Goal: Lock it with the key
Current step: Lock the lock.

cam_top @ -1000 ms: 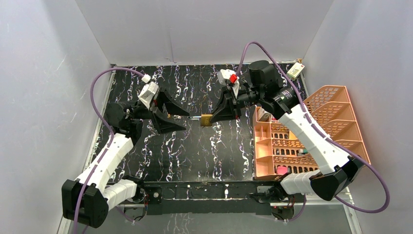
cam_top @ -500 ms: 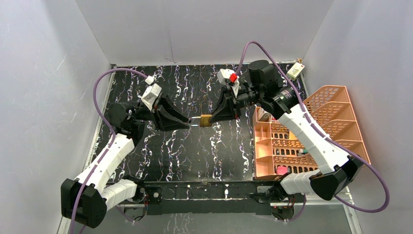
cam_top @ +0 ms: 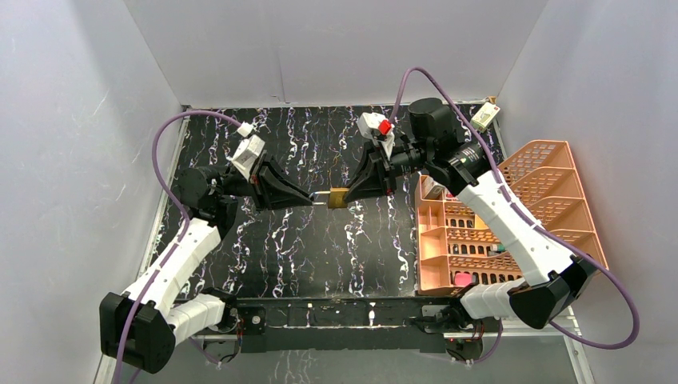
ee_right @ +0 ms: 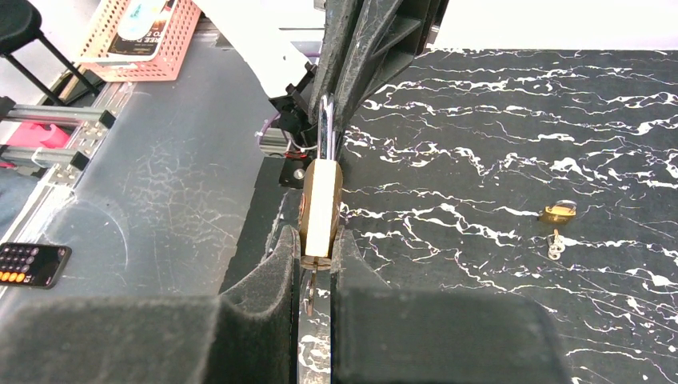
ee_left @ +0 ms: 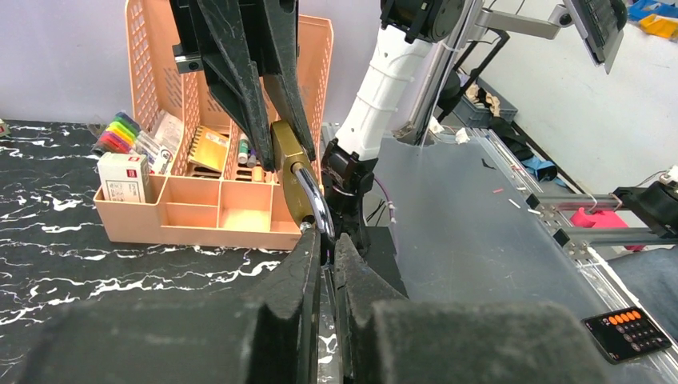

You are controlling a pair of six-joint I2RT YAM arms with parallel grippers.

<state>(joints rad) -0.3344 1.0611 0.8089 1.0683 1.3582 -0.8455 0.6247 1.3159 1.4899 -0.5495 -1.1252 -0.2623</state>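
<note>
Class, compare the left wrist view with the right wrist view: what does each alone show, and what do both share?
Left wrist only: the peach plastic desk organiser with coloured markers. Right wrist only: a small gold key-like piece lying on the black marbled table. Both: the brass padlock, held between the left gripper and right gripper.

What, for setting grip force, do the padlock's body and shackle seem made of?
Body: probably brass, judging by its yellow-gold colour and dull satin sheen. Shackle: likely chromed or polished steel; it is silvery with bright highlights.
</note>
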